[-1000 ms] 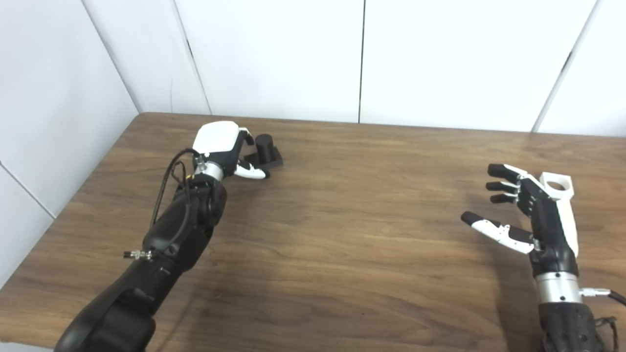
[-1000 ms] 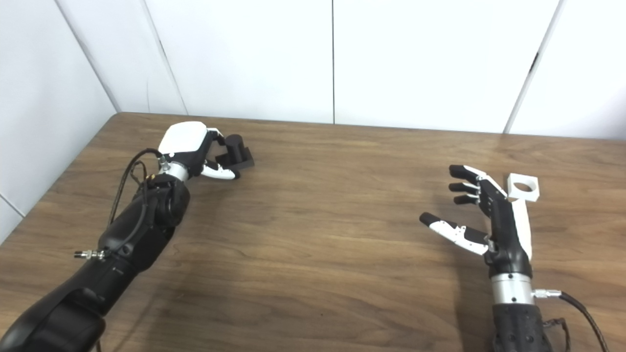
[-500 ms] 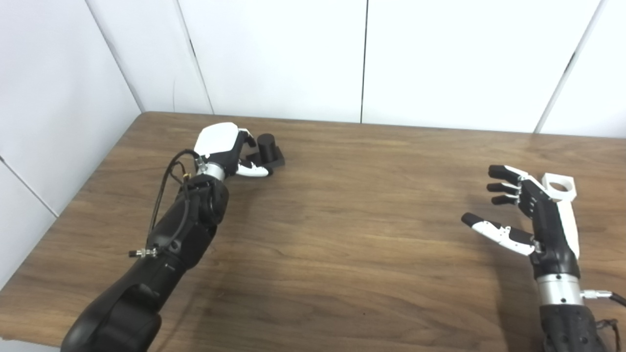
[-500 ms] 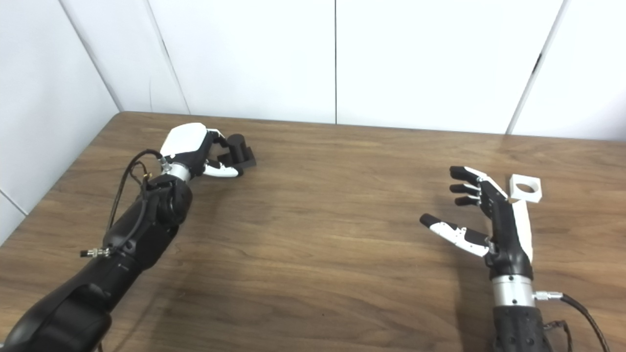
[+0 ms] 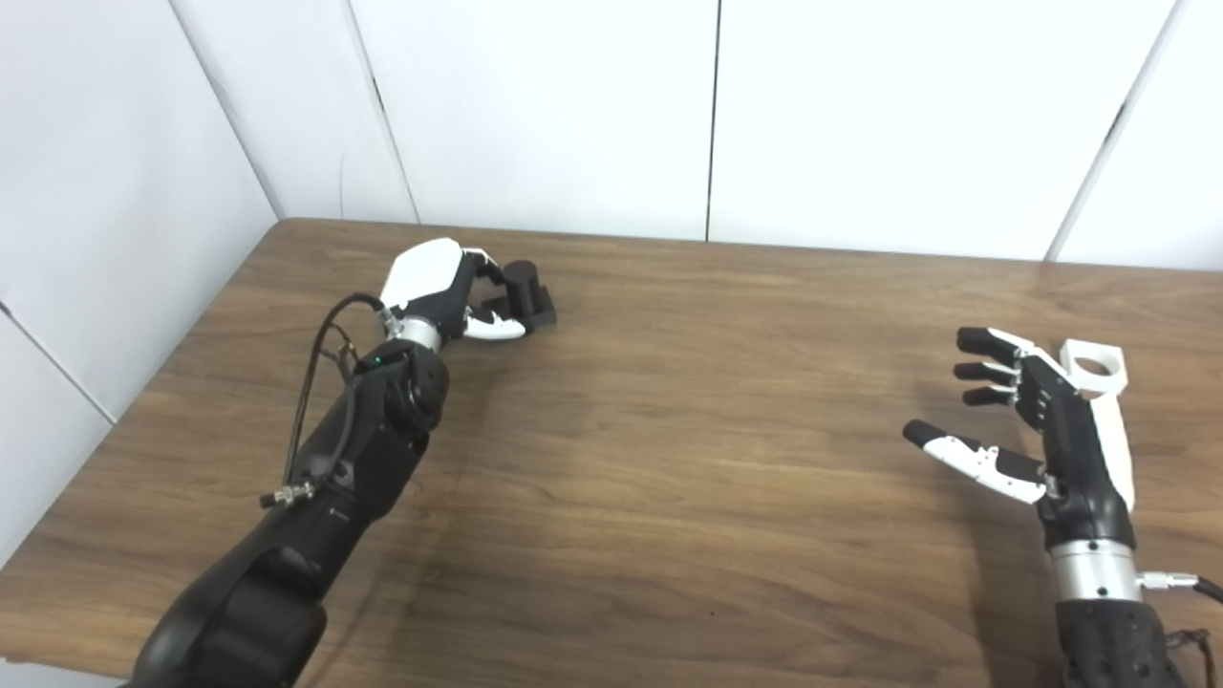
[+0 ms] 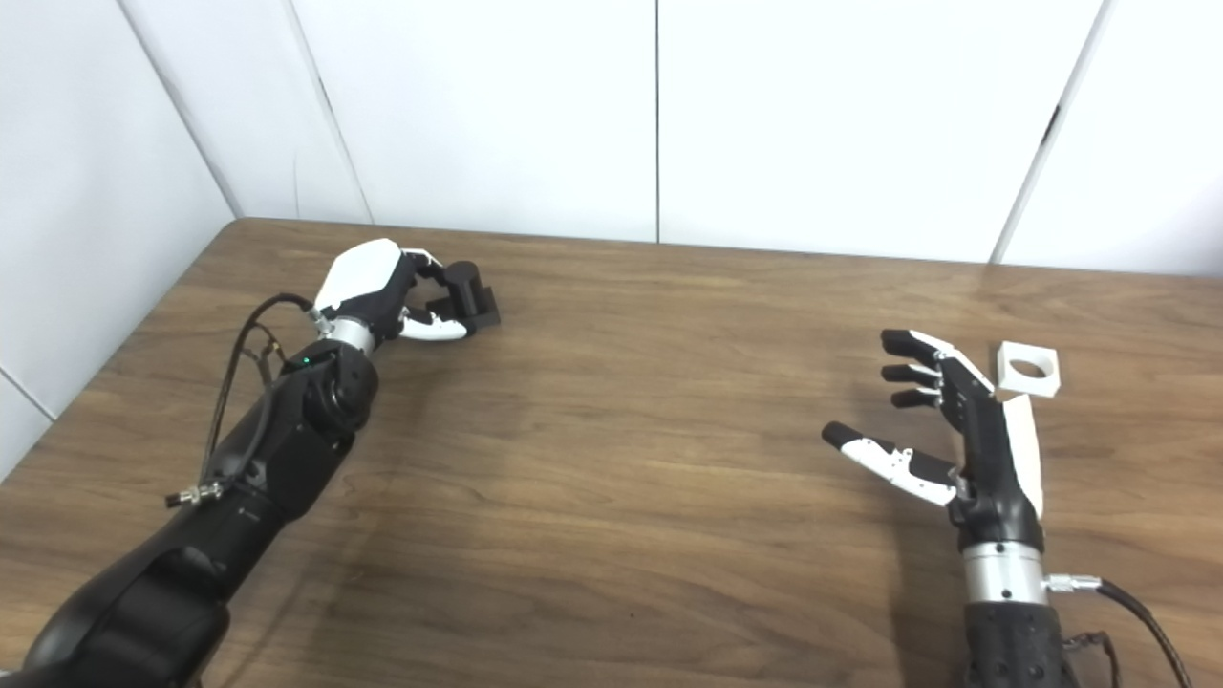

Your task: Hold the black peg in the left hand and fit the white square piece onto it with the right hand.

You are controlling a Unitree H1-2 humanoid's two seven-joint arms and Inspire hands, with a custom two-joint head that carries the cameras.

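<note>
Black peg [image 5: 525,292] stands on its square base at the far left of the tabletop [image 5: 669,459], and my left hand [image 5: 441,292] curls around it, fingers touching its round post. My right hand [image 6: 955,425] hovers spread wide, holding nothing. White square piece [image 6: 1028,368] lies just beyond it.

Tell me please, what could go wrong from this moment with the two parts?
1. The left hand is curling around the black peg near the table's far left corner; whether the hold is firm cannot be seen, so the peg could tip or slide away.
2. The right hand is open and holds nothing. The white square piece lies behind it, so the back of the hand might push the piece away.
</note>
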